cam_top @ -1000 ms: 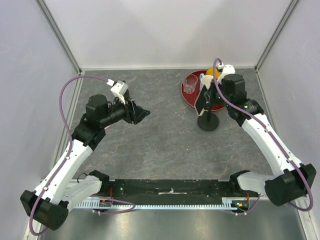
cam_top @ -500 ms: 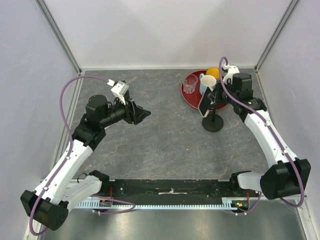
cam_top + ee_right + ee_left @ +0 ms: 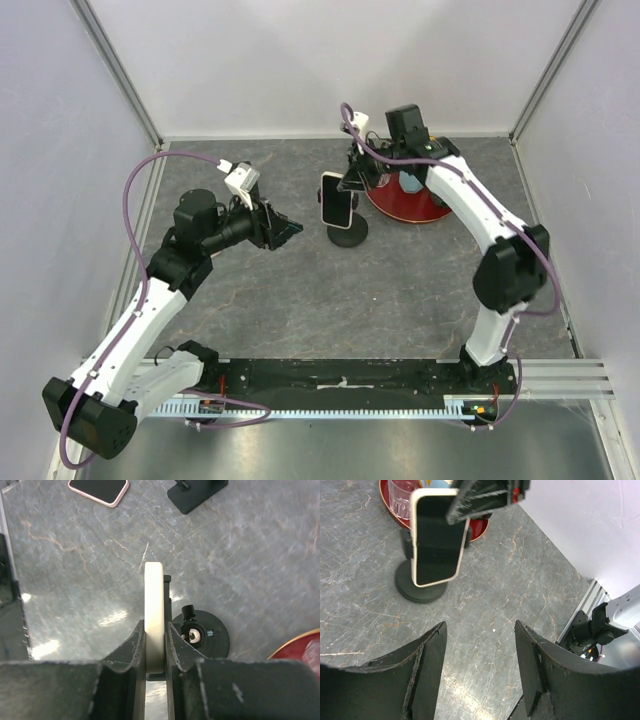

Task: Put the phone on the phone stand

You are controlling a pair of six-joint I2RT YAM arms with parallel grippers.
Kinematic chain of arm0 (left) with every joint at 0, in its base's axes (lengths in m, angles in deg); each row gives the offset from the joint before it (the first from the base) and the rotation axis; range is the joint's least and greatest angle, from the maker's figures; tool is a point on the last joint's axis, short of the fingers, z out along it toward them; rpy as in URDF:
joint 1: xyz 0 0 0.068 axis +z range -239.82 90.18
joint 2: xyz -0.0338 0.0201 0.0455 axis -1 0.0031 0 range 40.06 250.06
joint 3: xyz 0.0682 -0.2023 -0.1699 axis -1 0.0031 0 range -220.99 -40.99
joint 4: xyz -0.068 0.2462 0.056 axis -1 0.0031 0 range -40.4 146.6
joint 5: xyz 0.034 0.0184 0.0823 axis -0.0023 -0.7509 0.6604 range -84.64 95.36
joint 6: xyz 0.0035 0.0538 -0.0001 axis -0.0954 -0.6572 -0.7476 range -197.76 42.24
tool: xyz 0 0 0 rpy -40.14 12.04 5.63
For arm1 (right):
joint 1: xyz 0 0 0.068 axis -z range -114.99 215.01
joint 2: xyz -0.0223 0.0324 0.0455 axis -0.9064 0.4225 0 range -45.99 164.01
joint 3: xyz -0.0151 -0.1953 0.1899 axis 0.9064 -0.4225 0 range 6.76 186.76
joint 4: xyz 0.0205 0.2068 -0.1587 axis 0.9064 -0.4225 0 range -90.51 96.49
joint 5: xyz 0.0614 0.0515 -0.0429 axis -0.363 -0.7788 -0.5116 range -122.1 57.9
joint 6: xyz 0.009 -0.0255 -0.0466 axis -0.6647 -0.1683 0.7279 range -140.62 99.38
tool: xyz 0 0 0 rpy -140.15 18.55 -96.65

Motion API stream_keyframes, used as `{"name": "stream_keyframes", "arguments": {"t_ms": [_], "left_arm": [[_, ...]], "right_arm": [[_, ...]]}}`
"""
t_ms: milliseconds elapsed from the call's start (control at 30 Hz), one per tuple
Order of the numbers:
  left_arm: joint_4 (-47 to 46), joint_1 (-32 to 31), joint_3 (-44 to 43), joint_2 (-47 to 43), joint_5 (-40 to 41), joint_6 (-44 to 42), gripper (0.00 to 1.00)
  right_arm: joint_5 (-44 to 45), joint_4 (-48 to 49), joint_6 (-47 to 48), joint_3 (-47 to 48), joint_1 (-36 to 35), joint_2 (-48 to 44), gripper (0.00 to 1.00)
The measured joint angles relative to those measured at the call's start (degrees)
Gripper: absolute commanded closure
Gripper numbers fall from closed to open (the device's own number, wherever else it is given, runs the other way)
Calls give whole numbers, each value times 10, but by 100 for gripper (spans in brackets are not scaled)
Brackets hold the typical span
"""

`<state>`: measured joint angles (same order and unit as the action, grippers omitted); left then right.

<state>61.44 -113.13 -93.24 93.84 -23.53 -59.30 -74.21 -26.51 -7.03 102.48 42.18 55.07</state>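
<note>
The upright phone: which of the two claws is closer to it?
The right. The right gripper is shut on the phone, gripping its upper edge. The left gripper hangs open to the phone's left in the top view, apart from it, pointing its way.

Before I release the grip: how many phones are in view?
2. One phone is upright at the phone stand, pinched by the right hand. A second phone lies flat on the table, seen only in the right wrist view.

Phone [image 3: 335, 199] and phone stand [image 3: 348, 237] shifted left away from red tray [image 3: 412, 208], right arm [image 3: 470, 200] swung leftward
</note>
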Motion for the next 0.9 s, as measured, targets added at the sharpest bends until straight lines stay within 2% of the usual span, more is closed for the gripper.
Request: {"name": "stream_keyframes", "arguments": {"t_ms": [233, 400, 667, 900], "left_arm": [[-1, 0, 2, 9, 0, 0, 37], [-4, 0, 2, 22, 0, 0, 37], [-6, 0, 8, 47, 0, 0, 38], [-10, 1, 9, 56, 2, 0, 38]], "right_arm": [[-39, -184, 225, 266, 4, 180, 100], [-80, -264, 308, 383, 19, 255, 100], [-146, -300, 359, 441, 54, 304, 100], [-188, -258, 320, 459, 70, 331, 100]]}}
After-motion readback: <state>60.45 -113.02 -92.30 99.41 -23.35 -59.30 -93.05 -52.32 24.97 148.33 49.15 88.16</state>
